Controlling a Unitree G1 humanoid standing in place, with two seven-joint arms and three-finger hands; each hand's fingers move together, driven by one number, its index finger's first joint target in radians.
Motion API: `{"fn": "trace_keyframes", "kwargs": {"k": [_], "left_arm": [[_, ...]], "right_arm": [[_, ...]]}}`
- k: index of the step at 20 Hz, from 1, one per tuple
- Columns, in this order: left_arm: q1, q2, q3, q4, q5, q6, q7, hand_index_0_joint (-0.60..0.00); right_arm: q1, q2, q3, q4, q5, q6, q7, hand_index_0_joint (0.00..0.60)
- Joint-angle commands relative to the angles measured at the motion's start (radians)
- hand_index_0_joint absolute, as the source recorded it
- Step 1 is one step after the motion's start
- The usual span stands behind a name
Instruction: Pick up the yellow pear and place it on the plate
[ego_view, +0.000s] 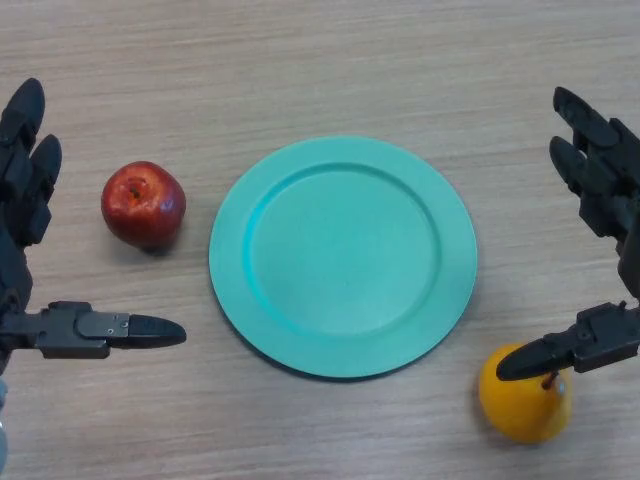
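In the head view, your right hand (600, 200) was spread open, grasping nothing. The yellow pear (522, 408) sat on the wooden table (330, 60) just under that hand's thumb, close to the thumb tip, though you could not tell whether they touched. The teal plate (343, 256) lay bare, inward of the hand, so nothing was done: grasp, lift and placing all remained. Your left hand (30, 250) was relaxed open too, a red apple (143, 204) between its fingers and thumb. Both palms ran off the frame.
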Motion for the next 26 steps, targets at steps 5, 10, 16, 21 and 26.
{"fn": "trace_keyframes", "kwargs": {"k": [5,10,16,21,26], "left_arm": [[-0.022,0.035,0.07,-0.063,-0.003,-0.136,0.016,0.0],[-0.025,0.034,0.062,-0.062,-0.031,-0.114,0.017,0.0],[-0.044,0.039,0.043,-0.037,-0.014,-0.129,0.026,0.0],[-0.052,0.041,0.02,-0.037,-0.015,-0.092,0.012,0.0],[-0.045,0.037,0.011,-0.039,-0.016,-0.076,0.004,0.0]], "right_arm": [[-0.022,-0.024,-0.051,-0.061,-0.024,-0.157,-0.032,0.0],[0.035,-0.016,-0.062,-0.065,-0.025,-0.196,-0.004,0.0],[0.16,0.016,-0.086,-0.02,-0.006,-0.293,0.061,0.0],[0.171,0.007,-0.096,0.245,-0.176,-0.682,-0.008,0.0],[0.148,-0.007,-0.076,0.45,-0.215,-0.831,-0.117,0.0]]}}
